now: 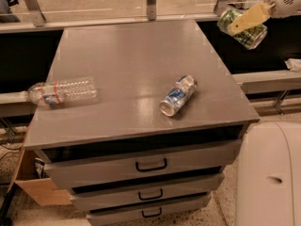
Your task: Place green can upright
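Note:
The green can (233, 19) hangs tilted in the air at the upper right, just past the right edge of the grey tabletop (131, 65). My gripper (245, 21) is shut on the green can; a pale yellow finger (248, 18) lies across its front. The can is well above the table surface and to the right of its far right corner.
A blue-and-silver can (178, 95) lies on its side right of the table's middle. A clear plastic bottle (62, 91) lies on its side at the left edge. Drawers (150, 166) are under the top. The robot's white arm is at the lower right.

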Controlling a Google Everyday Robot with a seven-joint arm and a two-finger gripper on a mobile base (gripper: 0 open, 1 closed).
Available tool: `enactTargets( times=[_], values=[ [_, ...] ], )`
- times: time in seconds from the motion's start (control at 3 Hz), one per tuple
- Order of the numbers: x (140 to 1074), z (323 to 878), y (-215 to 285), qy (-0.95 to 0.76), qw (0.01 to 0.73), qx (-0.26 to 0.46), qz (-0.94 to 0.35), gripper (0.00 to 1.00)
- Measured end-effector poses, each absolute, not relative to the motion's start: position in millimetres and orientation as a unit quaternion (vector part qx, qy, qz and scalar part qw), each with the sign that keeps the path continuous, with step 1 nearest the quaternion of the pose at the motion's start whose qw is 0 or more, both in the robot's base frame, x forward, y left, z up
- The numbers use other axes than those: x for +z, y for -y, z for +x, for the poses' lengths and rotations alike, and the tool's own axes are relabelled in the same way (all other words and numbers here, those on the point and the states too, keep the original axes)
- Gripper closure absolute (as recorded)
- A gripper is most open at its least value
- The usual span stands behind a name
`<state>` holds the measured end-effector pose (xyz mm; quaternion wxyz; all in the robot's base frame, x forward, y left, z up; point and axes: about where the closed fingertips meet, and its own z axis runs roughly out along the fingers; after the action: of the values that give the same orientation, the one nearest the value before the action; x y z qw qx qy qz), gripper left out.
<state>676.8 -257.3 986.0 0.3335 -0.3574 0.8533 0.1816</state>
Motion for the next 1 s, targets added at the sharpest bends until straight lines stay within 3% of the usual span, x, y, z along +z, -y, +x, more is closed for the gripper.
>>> enactTargets(
  times=[1.0],
  values=[
    [996,651,303,-0.815,0.403,0.303,-0.285,1.0]
  ],
)
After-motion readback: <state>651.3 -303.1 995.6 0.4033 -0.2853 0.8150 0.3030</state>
